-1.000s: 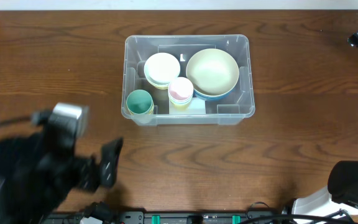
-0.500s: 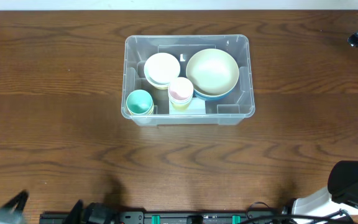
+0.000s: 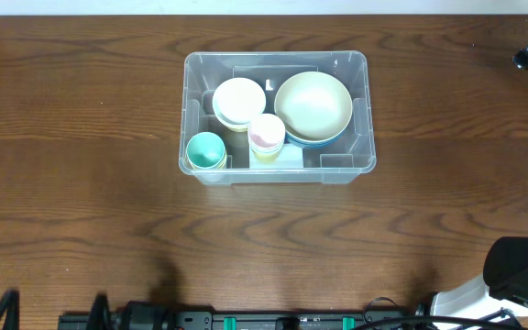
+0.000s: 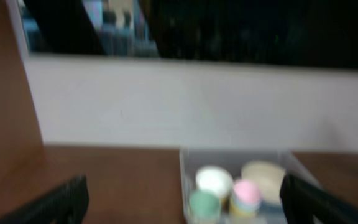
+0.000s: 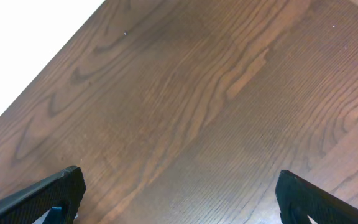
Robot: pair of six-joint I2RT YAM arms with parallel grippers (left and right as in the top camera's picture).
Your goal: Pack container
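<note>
Presently, my tally from the remote station:

- Container (image 3: 342,163): clear bin on the table (image 3: 81,137), just toward 12 o'clock from the middle of the overhead view, upright, no lid that I can see.
- Contents: cream bowl (image 3: 313,104) nested in a blue bowl (image 3: 314,140) on the 3 o'clock side; white bowl (image 3: 238,99) at 10 o'clock; pink cup (image 3: 266,131) stacked in a yellow one near the middle; teal cup (image 3: 205,149) at 8 o'clock.
- Loose items on the table: I see nothing outside the bin.
- Left gripper (image 4: 188,205): low at 7 o'clock, well apart from the bin, fingers spread wide, nothing between them; its view is blurred.
- Right gripper (image 5: 179,199): fingers spread wide over bare wood, holding nothing.

Status, as I judge it: packing looks finished, or very nearly. I see nothing left to load.
</note>
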